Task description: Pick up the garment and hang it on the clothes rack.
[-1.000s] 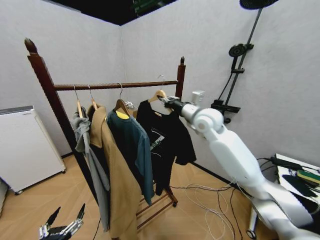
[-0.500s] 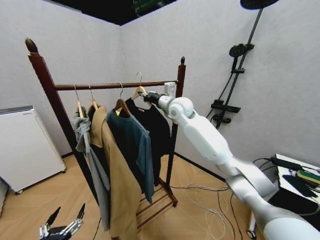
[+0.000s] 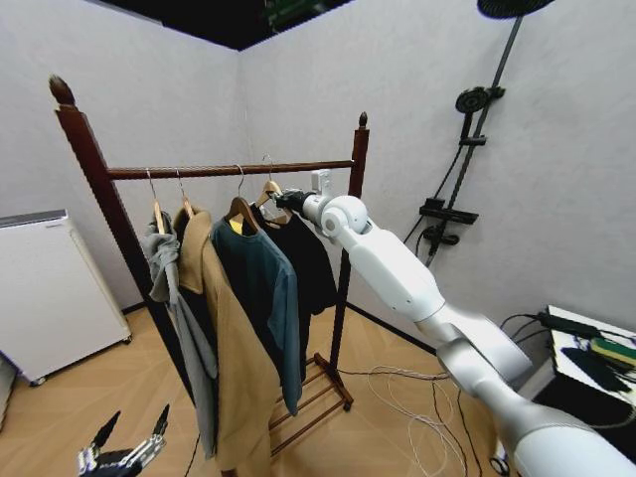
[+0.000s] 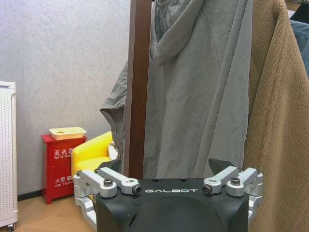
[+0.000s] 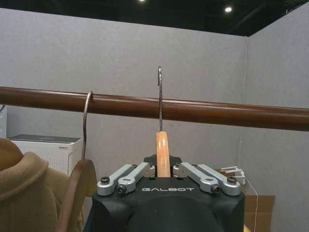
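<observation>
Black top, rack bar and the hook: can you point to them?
Black top (image 3: pixel 310 260): head view, on its front cloth.
Rack bar (image 5: pixel 217 112): right wrist view, on the bare wood.
Hook (image 5: pixel 160 92): right wrist view, on its metal shank.

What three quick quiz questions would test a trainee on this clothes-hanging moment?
1. True or false: the right end effector is shut on the pale wooden hanger of the black top.
2. In the right wrist view, where does the hanger's metal hook reach relative to the rack bar? A) its tip rises above the bar B) it ends below the bar C) it lies on the floor
3. Where is the left end effector?

Key: 1 true. 2 A. 3 Low near the floor, open, by the grey hoodie at the rack's left post.
</observation>
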